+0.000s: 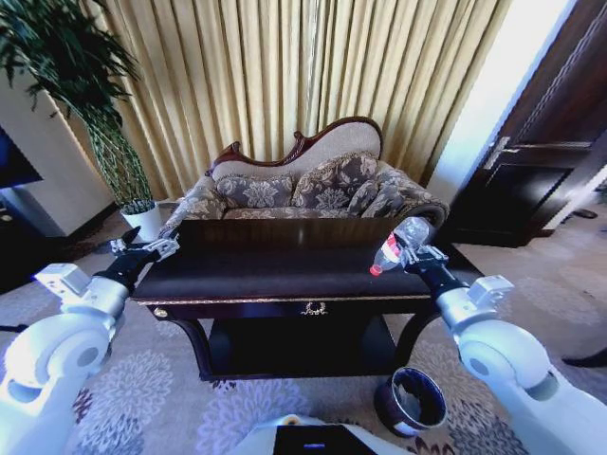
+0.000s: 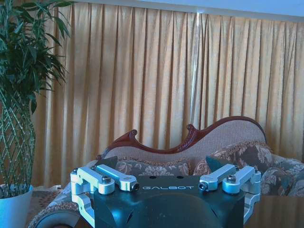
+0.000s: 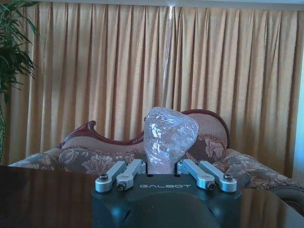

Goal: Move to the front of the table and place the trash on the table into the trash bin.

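Observation:
My right gripper is shut on the trash, a clear plastic bottle with a red label and red cap, held tilted above the right end of the dark glossy table. In the right wrist view the bottle's crumpled clear body stands between the fingers, above the tabletop. My left gripper hovers at the table's left end, open and holding nothing; its fingers are spread wide. The round dark trash bin stands on the carpet by the table's front right leg, below my right arm.
A floral sofa sits right behind the table, with gold curtains behind it. A white plant pot with a tall plant stands at the left. A dark door is at the right. Patterned carpet lies in front of the table.

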{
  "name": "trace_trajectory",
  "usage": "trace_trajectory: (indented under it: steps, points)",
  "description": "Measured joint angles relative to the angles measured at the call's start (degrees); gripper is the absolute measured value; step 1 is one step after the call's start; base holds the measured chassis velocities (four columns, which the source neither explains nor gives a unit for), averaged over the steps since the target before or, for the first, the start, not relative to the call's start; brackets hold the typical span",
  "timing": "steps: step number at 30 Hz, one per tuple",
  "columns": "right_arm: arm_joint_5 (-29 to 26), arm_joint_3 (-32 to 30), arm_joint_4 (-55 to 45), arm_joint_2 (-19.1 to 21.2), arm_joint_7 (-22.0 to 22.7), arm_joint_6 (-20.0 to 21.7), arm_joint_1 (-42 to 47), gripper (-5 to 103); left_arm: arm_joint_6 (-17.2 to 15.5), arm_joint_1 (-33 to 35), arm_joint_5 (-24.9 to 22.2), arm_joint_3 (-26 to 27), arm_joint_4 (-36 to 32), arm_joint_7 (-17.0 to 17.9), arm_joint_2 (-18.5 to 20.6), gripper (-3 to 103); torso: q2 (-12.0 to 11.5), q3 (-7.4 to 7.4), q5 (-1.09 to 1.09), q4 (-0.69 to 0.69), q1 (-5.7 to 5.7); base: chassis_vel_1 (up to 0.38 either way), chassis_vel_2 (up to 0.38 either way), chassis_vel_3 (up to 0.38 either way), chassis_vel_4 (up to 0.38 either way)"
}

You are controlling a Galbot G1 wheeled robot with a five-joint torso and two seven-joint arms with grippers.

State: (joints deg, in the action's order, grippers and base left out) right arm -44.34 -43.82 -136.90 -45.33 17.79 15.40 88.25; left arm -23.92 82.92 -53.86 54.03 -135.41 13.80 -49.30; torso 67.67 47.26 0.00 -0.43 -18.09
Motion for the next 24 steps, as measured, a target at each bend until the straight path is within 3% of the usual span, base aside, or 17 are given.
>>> trace_trajectory:
  steps: [16, 24]
  points:
    - [1.2, 0.13, 0.08, -1.24, 0.05, -1.03, 0.73, 24, 0.04, 0.08, 0.15, -0.33, -0.01, -0.32, -0.77, 100, 0.01, -0.01, -0.01, 0.0, 0.02, 0.117, -0.116, -0.119, 0.107]
    - [2.85, -2.48, 5.94, -3.69, -0.42, -0.36, 3.22, 24, -0.24, 1.09, 0.3, 0.21, -0.86, -0.95, -2.35, 100, 0.0, 0.0, 0.0, 0.0, 0.0, 0.005, -0.004, -0.007, 0.001]
